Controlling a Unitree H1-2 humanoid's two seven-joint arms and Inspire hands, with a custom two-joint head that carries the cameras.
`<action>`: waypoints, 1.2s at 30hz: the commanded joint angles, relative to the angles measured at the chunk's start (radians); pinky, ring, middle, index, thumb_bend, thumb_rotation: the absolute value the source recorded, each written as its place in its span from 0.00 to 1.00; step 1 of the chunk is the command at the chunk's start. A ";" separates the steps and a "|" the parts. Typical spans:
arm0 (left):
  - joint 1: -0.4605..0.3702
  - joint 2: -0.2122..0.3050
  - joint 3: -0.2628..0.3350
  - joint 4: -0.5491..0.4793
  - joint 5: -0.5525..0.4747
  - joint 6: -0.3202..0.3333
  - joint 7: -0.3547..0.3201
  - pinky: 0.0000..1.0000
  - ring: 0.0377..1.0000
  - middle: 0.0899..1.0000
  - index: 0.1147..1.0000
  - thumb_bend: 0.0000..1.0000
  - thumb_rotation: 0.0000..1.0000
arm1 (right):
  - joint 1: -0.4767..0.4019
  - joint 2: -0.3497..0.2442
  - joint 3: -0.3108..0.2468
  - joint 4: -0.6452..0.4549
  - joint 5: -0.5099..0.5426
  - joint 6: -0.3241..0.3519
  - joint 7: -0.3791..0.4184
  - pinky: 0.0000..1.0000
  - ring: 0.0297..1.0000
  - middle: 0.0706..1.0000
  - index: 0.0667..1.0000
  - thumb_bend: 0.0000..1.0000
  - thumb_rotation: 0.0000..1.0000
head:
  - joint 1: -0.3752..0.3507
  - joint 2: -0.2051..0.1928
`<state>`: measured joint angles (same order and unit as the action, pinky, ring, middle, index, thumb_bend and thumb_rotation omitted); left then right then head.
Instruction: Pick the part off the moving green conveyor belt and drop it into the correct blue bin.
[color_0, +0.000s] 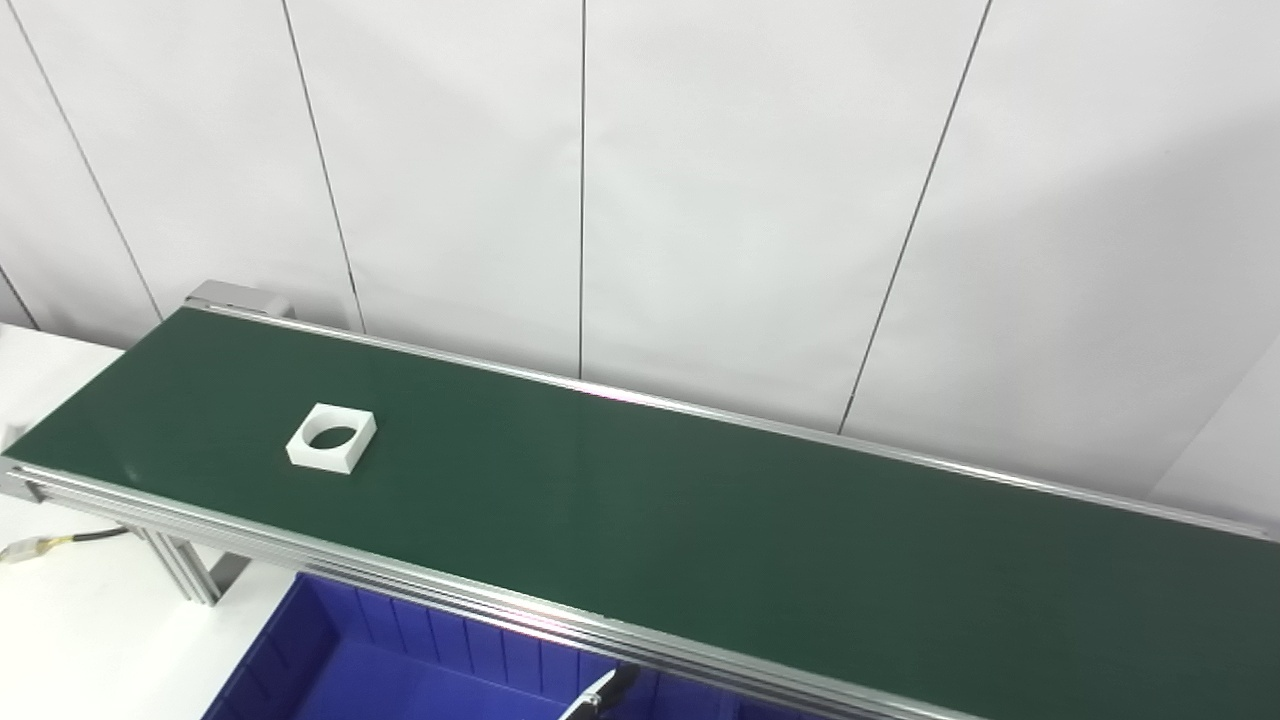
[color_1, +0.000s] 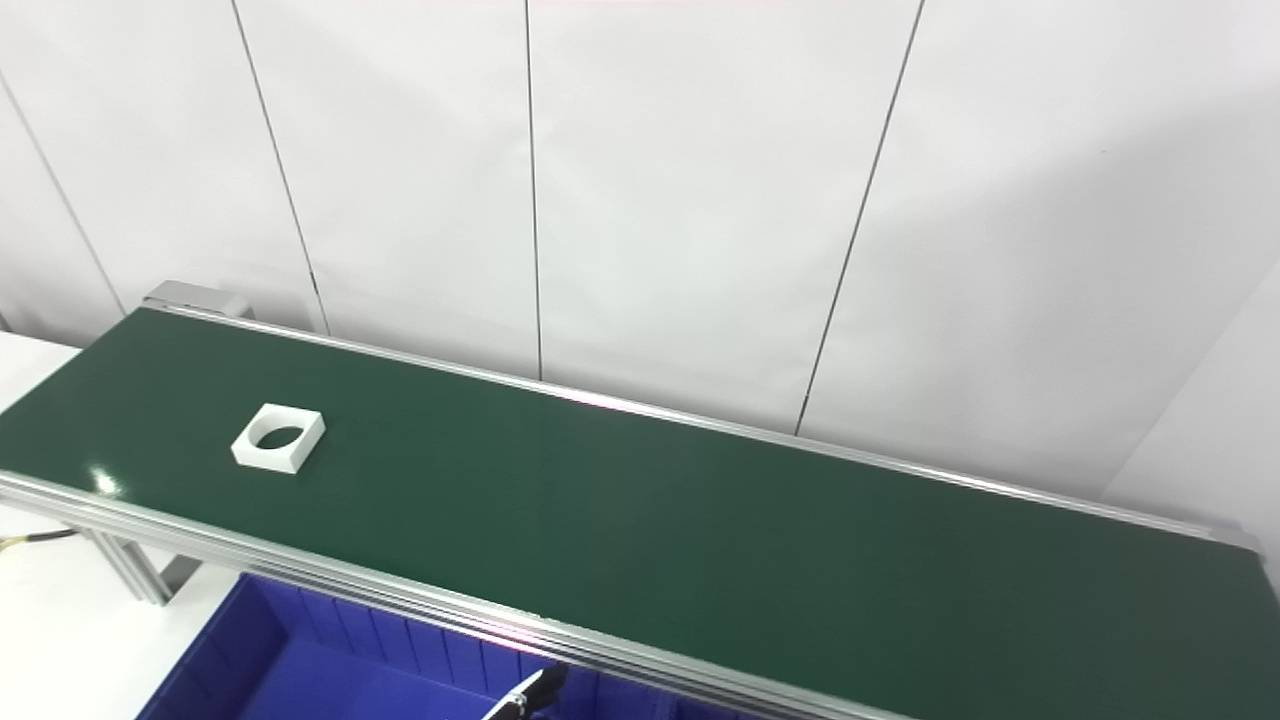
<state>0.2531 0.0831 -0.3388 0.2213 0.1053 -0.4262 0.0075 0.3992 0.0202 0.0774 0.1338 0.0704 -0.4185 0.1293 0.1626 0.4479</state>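
Nearest, at the bottom edge, a blue bin (color_0: 400, 665) sits below the conveyor's near rail, its ribbed inner wall and floor showing but its near side and right end cut off by the frame. It is tucked under the belt's near edge, probably so a part lifted from the belt has only a short way to travel before being let go. Whether a second bin stands beside it cannot be told; only this one shows, so which bin is the correct one cannot be judged here.

A thin dark and silver tip (color_0: 600, 695) pokes up at the bottom edge over the bin. It may belong to one of the robot's hands, but too little shows to say which hand, or whether its fingers are spread or pressed together. Otherwise neither hand is in view.

Beyond the aluminium rail (color_0: 300, 550), the green conveyor belt (color_0: 700, 520) runs from far left to near right. The white square part (color_0: 331, 437), a flat block with a round hole through it, lies flat toward the belt's left end, untouched and well apart from the dark tip. The pick has not begun.

At the left, a white surface (color_0: 70, 620) carries the conveyor's leg and a cable with a connector (color_0: 30, 548). Farthest back stand white wall panels (color_0: 700, 200).
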 joint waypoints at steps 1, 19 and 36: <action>-0.018 0.000 -0.008 -0.010 -0.006 -0.044 0.016 0.90 0.96 0.95 0.91 0.79 0.81 | -0.004 0.011 -0.006 -0.017 0.012 -0.051 0.029 1.00 1.00 1.00 1.00 0.55 0.87 | 0.000 0.001; -0.012 0.019 -0.057 -0.105 -0.020 -0.044 0.071 0.86 0.93 0.93 0.89 0.82 0.79 | -0.019 0.039 -0.064 0.015 0.025 -0.051 0.100 1.00 1.00 1.00 1.00 0.45 0.92 | 0.024 -0.026; -0.007 -0.039 0.070 -0.374 -0.116 -0.044 -0.023 0.84 0.89 0.91 0.88 0.77 0.71 | -0.025 0.057 -0.093 0.027 0.025 -0.051 0.118 1.00 1.00 1.00 1.00 0.44 0.93 | 0.023 -0.020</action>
<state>0.2669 0.0598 -0.2857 -0.1034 -0.0156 -0.4348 -0.0168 0.3808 0.0669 -0.0131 0.1741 0.0885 -0.4186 0.2292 0.1871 0.4264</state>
